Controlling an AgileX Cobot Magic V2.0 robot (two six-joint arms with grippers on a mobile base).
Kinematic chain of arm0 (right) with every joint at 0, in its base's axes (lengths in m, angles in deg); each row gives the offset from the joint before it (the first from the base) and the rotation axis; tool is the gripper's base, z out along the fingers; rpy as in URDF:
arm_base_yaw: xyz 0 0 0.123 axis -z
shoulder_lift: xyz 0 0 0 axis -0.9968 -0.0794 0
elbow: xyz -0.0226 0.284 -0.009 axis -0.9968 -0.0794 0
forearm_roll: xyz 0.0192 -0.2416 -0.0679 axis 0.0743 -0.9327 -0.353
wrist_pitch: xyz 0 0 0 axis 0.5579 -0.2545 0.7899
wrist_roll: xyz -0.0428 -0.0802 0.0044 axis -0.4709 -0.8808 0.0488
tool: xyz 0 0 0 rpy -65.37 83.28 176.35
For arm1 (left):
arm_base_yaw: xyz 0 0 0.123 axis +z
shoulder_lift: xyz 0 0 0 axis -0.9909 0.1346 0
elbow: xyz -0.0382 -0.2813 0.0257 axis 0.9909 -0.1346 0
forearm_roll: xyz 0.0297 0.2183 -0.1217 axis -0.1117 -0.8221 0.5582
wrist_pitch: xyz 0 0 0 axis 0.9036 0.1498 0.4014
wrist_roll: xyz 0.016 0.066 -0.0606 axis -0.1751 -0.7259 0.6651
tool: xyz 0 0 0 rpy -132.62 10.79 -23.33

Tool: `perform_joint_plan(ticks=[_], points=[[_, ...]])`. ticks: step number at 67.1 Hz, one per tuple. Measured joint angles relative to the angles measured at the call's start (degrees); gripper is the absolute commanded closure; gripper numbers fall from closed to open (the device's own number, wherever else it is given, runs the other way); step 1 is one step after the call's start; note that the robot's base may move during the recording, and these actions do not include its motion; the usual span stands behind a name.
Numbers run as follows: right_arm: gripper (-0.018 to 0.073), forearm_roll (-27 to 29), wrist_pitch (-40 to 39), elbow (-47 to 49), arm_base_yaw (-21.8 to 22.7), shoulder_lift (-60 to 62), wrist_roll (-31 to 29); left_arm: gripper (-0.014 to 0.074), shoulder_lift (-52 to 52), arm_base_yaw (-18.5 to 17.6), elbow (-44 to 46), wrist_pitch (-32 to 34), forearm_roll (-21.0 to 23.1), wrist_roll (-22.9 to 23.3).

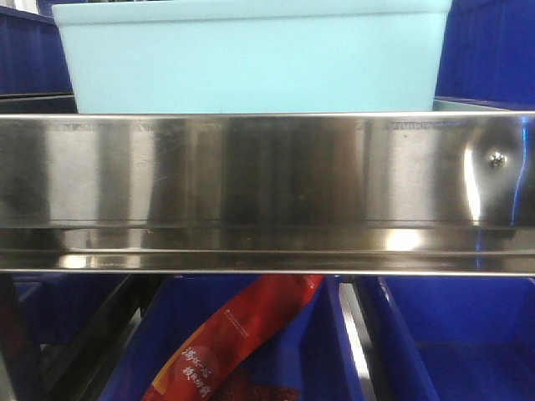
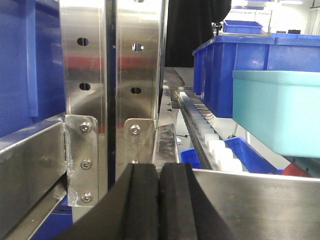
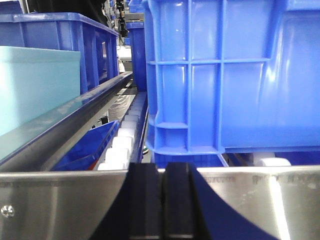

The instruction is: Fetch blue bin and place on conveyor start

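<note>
While we are facing the steel rail (image 1: 267, 184), the blue bin (image 1: 251, 58) is sitting just behind it, our left gripper (image 2: 158, 200) and right gripper (image 3: 161, 205) are hanging before it, jaws pressed together, holding nothing.

rack: brushed steel rail (image 1: 267, 192), perforated uprights (image 2: 137, 60) | storage: dark blue ribbed bins (image 3: 225, 75) (one below holds a red packet (image 1: 242, 334)) | track: white rollers (image 3: 120, 145) | light: bright glare on steel

Front camera faces the rail (image 1: 267, 175) closely; all views share the blue bin (image 1: 251, 58).
</note>
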Motion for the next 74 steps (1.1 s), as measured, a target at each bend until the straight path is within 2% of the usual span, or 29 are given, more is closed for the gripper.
perform_joint_plan(ticks=[37,48,66,74], points=[[0.0721,0.0,0.0,0.0,0.0,0.0,0.0,0.0707,0.0,0.0,0.0,0.0,0.0,0.0],[0.0721,0.0,-0.2,0.0,0.0,0.0,0.0,0.0707,0.0,0.0,0.0,2.6,0.0,0.0],[0.0721,0.5,-7.6,0.0,0.0,0.0,0.0,0.0707,0.0,0.0,0.0,5.8,0.0,0.0],[0.0721,0.9,-3.9,5.2,0.0,0.0,0.0,0.0706,-0.1,0.0,3.4,3.5,0.0,0.0]])
